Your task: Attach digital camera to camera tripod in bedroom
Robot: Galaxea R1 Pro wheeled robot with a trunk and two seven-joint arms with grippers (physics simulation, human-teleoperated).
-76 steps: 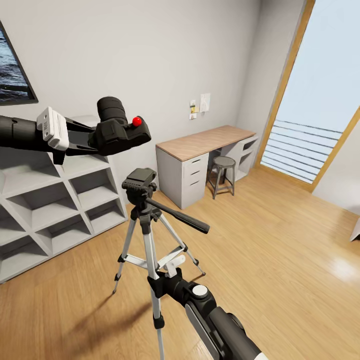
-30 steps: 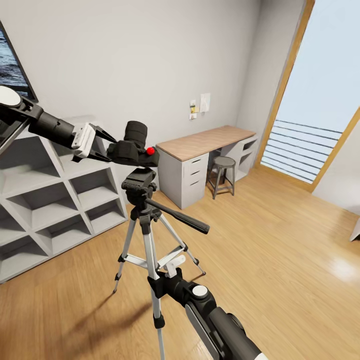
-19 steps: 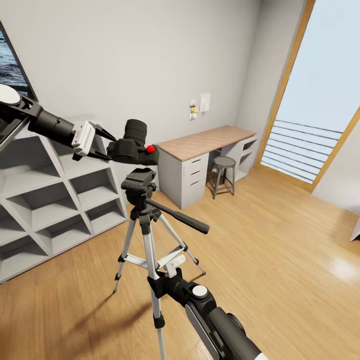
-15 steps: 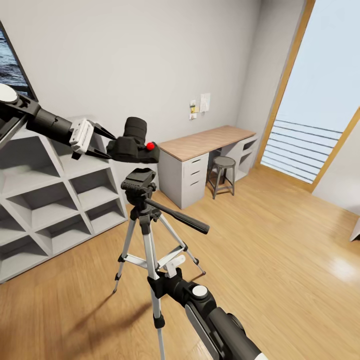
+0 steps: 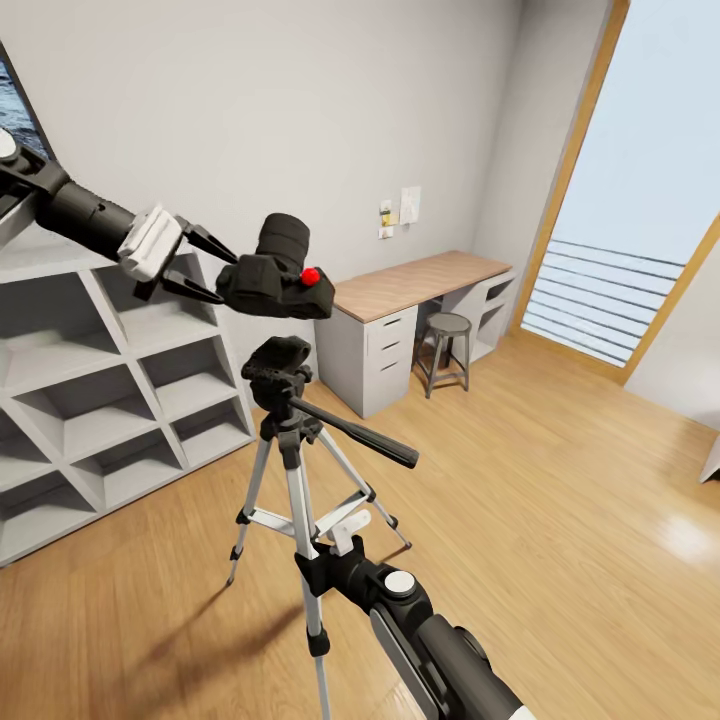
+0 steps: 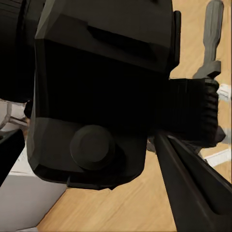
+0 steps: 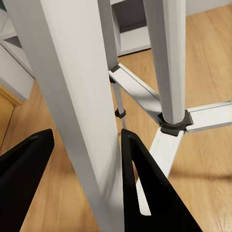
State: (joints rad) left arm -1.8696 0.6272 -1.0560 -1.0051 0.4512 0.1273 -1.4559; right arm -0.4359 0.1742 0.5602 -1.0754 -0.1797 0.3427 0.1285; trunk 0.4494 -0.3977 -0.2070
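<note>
The black digital camera (image 5: 272, 284), red button (image 5: 311, 274) on top, hangs a short way above the camera tripod's black head (image 5: 278, 370). My left gripper (image 5: 228, 280) is shut on the camera's left side. In the left wrist view the digital camera (image 6: 96, 96) is close up, one finger (image 6: 193, 198) lies beside it, and the tripod head (image 6: 193, 113) sits beyond. The tripod's pan handle (image 5: 355, 438) points right and toward me. My right gripper (image 5: 318, 572) is shut on a silver leg (image 7: 82, 121) of the camera tripod, low down.
White cube shelves (image 5: 100, 400) stand left of the tripod. A wood-topped desk (image 5: 410, 285) with drawers and a round stool (image 5: 447, 350) stand at the back wall. A tall window (image 5: 640, 200) is at the right. Open plank floor (image 5: 560, 500) lies to the right.
The left gripper brought the camera down over the tripod head, then lifted it a little up and right; the gap above the head is wider. The right arm and tripod have not moved.
</note>
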